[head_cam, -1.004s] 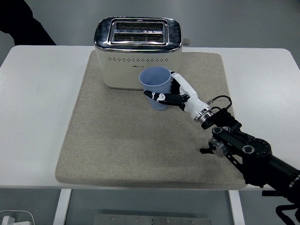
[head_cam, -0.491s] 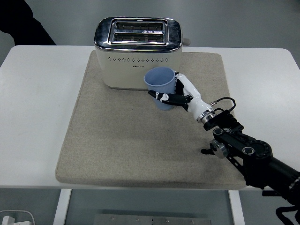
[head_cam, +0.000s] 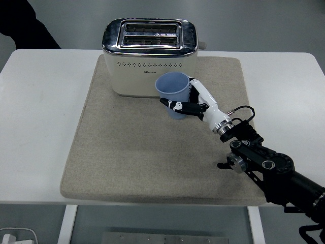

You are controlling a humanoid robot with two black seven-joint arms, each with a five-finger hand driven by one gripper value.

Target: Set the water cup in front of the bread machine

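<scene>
Blue plastic, the water cup [head_cam: 173,94] stands upright on the grey mat [head_cam: 127,147], just before the bread machine [head_cam: 149,53] near the mat's far edge. Right hand [head_cam: 195,103] wraps its fingers [head_cam: 176,105] around the cup's side, grasping it, over the white table [head_cam: 35,112].

surface: white table [head_cam: 35,101] | directly on it: beige mat [head_cam: 127,152] | mat spans table's middle
</scene>
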